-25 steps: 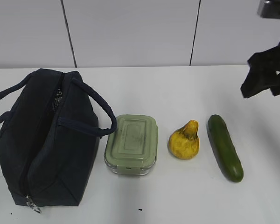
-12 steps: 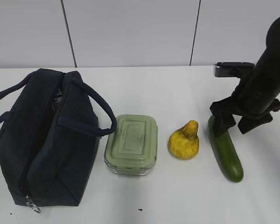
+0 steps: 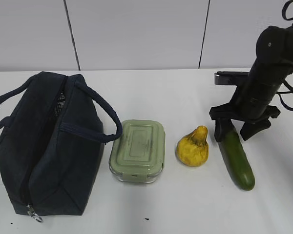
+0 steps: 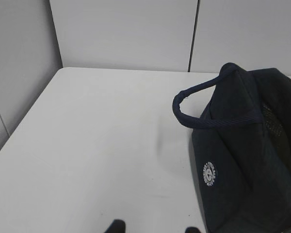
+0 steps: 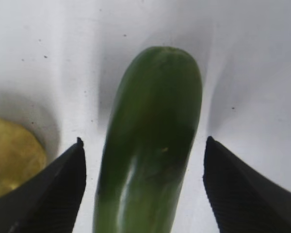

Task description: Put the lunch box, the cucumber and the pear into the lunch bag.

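right gripper straddles the cucumber, nothing lifted yet

the right gripper (image 3: pixel 241 127) hangs over the far end of the cucumber (image 3: pixel 236 155), its jaws spread wide with one finger on each side; in the right wrist view the cucumber (image 5: pixel 150 145) lies between the two dark fingers (image 5: pixel 48 194) with white table showing on both sides, so nothing is clamped. the left gripper (image 4: pixel 153 227) shows only two fingertips at the bottom of its own view, parted, with nothing between them.

the cucumber lies on the white table (image 3: pixel 185 204) at the right of the row, just beside the pear (image 3: pixel 193 147). the lunch box (image 3: pixel 137 150) sits next to the pear and touches a handle of the lunch bag (image 3: pixel 44 146), which lies at the left with its zipper looking partly open.

judging by its look, the cucumber is stiff, smooth and round, so it could roll or slip in a loose pinch. a hold across its width nearer the middle would likely balance better than one at the tip, where the long body may droop. the pear is lumpy and probably wants a grip around its wide base.
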Tool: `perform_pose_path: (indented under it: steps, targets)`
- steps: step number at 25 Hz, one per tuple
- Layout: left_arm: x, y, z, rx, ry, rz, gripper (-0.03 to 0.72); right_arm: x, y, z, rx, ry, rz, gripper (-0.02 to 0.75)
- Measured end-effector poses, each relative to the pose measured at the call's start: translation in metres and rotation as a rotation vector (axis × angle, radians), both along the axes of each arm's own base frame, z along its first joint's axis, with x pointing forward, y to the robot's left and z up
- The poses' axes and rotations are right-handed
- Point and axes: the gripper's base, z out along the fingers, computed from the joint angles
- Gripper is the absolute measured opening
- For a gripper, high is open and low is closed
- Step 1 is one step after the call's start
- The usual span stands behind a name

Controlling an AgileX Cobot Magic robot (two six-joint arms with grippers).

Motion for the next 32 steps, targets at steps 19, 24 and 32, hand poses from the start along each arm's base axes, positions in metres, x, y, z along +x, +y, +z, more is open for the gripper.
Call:
perform_pose_path:
  steps: [19, 24, 32]
  targets:
    - [0.0, 0.0, 0.0, 0.0, 0.0, 0.0, 0.238, 0.01, 0.0, -0.014, -0.012, 0.055, -0.011, 0.398]
    - [0.0, 0.0, 0.0, 0.0, 0.0, 0.0, 0.238, 0.013, 0.0, -0.006, -0.016, 0.063, 0.016, 0.393]
    - [0.0, 0.0, 0.0, 0.0, 0.0, 0.0, 0.238, 0.021, 0.001, 0.02, -0.018, 0.08, 0.055, 0.392]
